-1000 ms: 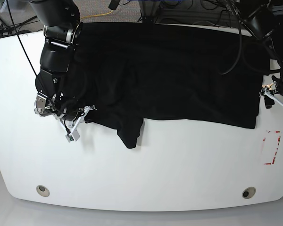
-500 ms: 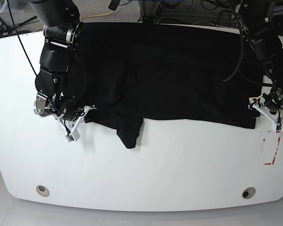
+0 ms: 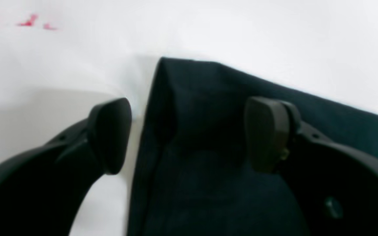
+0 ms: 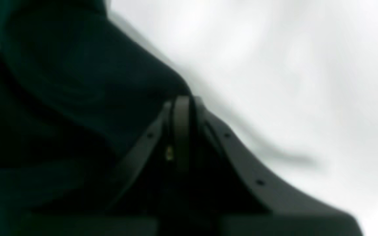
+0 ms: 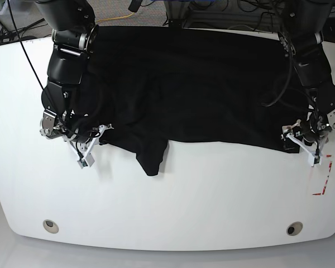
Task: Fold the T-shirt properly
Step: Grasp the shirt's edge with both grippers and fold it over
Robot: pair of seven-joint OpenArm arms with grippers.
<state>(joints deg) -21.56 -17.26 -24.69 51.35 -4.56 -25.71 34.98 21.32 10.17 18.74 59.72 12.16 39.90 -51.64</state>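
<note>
Left gripper (image 3: 189, 134) has moved in over T-shirt (image 5: 201, 89) corner, jaws apart, straddling hem; right gripper (image 5: 84, 146) clamped on opposite edge; corner grasp next.

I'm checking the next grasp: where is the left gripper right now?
In the base view the left gripper is at the right, over the T-shirt near corner, beside the red tape marks; its jaws stand open astride that corner.
</note>
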